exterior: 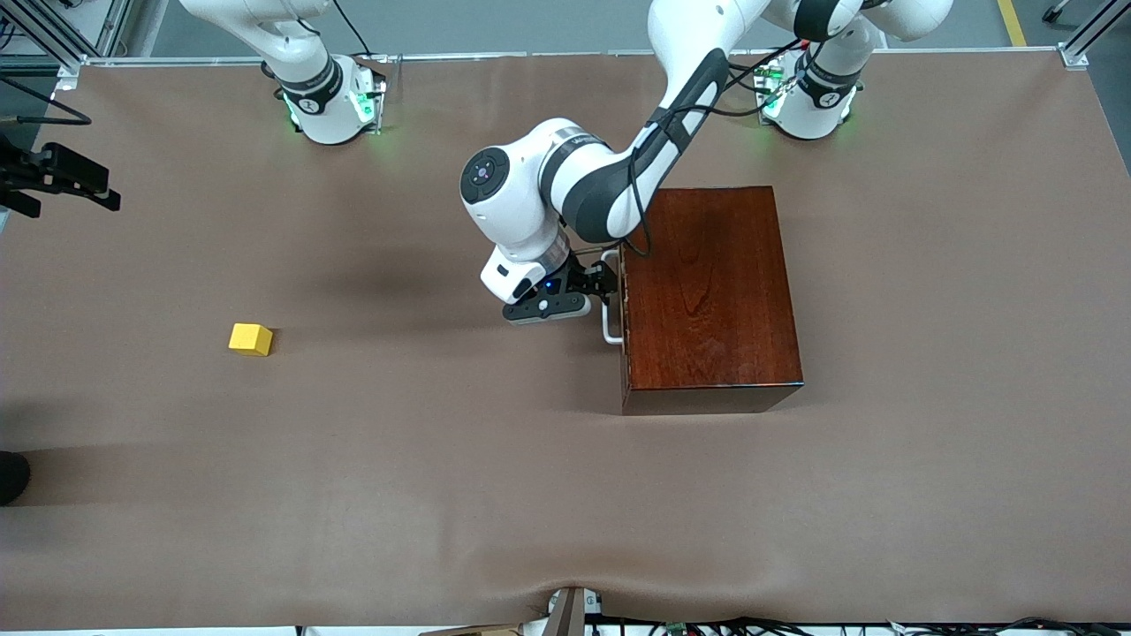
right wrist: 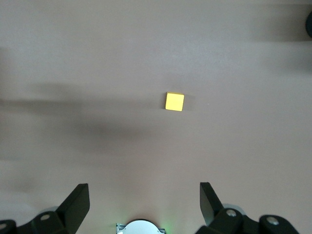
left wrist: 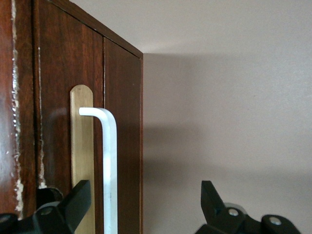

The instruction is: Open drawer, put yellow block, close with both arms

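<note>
The left gripper (exterior: pixel 590 287) was at the front of the drawer (exterior: pixel 624 300), its fingers (left wrist: pixel 73 204) spread wide with the white bar handle (left wrist: pixel 110 165) standing between them but not yet clamped; that placement made sense for the opening step, since a bar straddled this way only needs the jaws brought together before a pull can start. The drawer itself looked fully shut, its dark front flush with the mahogany box (exterior: pixel 711 296), so nothing of its inside showed and what it held, if anything, could not be told. One finger appeared to sit close against the drawer front next to the brass plate (left wrist: pixel 82 146) under the handle, though the wrist view was too tight to say whether it touched. The yellow block (exterior: pixel 251 339) lay on the brown table (exterior: pixel 442 495) well apart from the box, toward the right arm's end and a little nearer the front camera than the handle. The right gripper (right wrist: pixel 141 204) waited high over that part of the table, fingers fully apart and empty, looking down on the block, a sensible post for picking it up once the drawer stood open. By that reading the task was barely begun.
</note>
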